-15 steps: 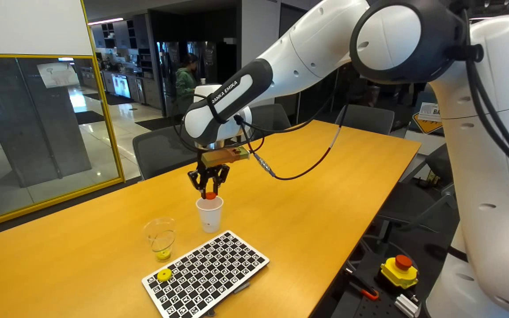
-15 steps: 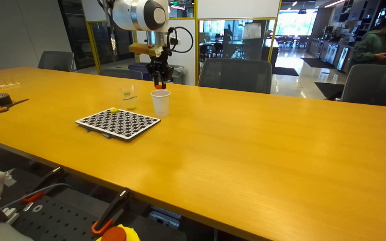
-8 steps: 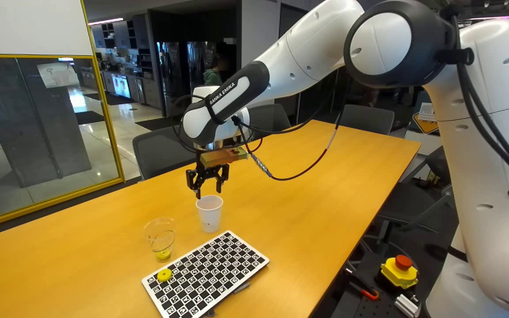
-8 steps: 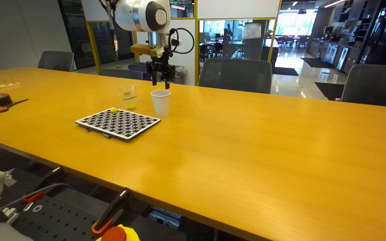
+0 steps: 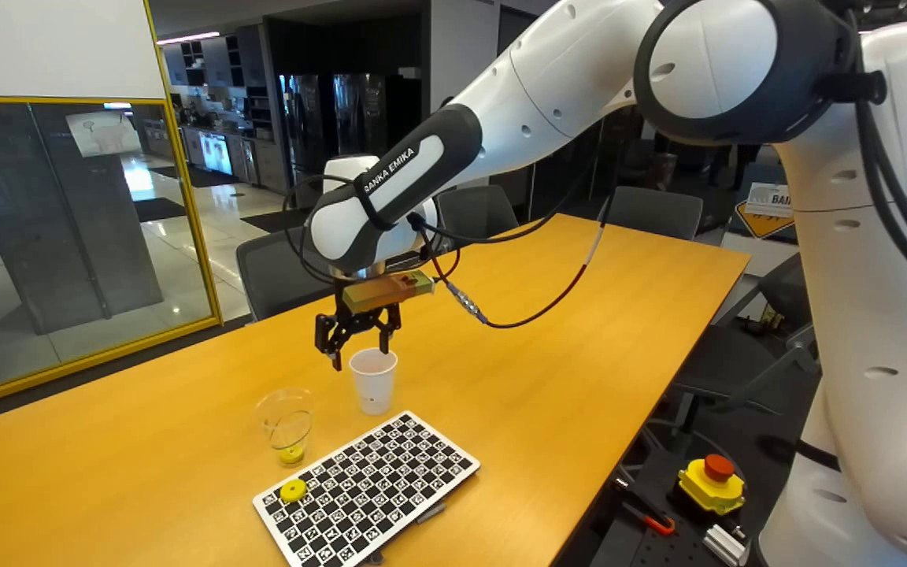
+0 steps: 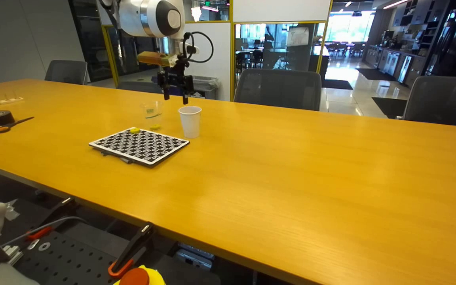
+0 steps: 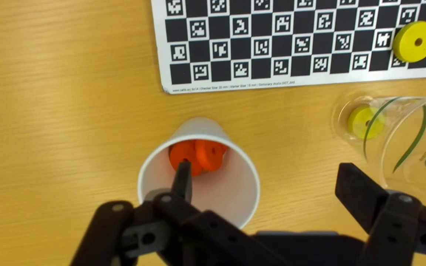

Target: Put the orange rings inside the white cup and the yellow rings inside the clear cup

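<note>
Jaws apart and empty, my tool (image 5: 360,357) is hovering near the white cup (image 5: 375,390) holding orange rings (image 7: 206,158).
One yellow ring (image 7: 408,43) is lying on the checkered board (image 5: 375,484), likely awaiting the clear cup (image 7: 418,147).

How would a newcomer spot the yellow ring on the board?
On the wooden table lies a checkered board. Near its corner closest to the clear cup sits the yellow ring. It's the only ring on the board; the other yellow ring is inside that cup.

We see a wooden table (image 6: 291,170) bearing scissors (image 6: 11,125) at left, ChArUco board (image 6: 141,146) nearer, clear cup (image 6: 152,112) farther, white cup (image 6: 190,124) right.
</note>
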Motion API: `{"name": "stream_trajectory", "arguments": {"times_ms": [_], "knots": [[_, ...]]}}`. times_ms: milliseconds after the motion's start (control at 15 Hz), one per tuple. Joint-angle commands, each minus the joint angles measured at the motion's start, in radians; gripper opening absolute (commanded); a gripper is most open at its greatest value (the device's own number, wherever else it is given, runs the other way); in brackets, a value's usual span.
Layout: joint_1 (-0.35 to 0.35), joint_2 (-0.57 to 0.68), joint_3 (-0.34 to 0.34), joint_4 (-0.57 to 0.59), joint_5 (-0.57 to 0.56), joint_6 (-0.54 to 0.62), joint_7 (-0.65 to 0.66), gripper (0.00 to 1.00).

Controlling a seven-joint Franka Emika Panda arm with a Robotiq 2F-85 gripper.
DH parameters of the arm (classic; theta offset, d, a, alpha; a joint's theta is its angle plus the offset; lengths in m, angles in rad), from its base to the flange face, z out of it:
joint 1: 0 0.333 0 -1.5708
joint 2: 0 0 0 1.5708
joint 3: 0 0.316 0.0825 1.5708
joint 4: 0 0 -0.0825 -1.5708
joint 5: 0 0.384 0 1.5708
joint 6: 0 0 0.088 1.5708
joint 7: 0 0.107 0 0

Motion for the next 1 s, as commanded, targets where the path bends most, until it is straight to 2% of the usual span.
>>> {"name": "stream_trajectory", "arguments": {"times_ms": [0, 333, 600, 933], "knots": [[0.074, -0.139, -0.001, -0.175, -0.063, 0.069, 0.104, 1.0], [0.134, -0.185, 0.059, -0.3, -0.079, 0.109, 0.154, 1.0], [0.145, -0.157, 0.113, -0.302, -0.033, 0.126, 0.118, 1.0], [0.15, -0.104, 0.133, -0.265, -0.032, 0.142, 0.108, 1.0]]}}
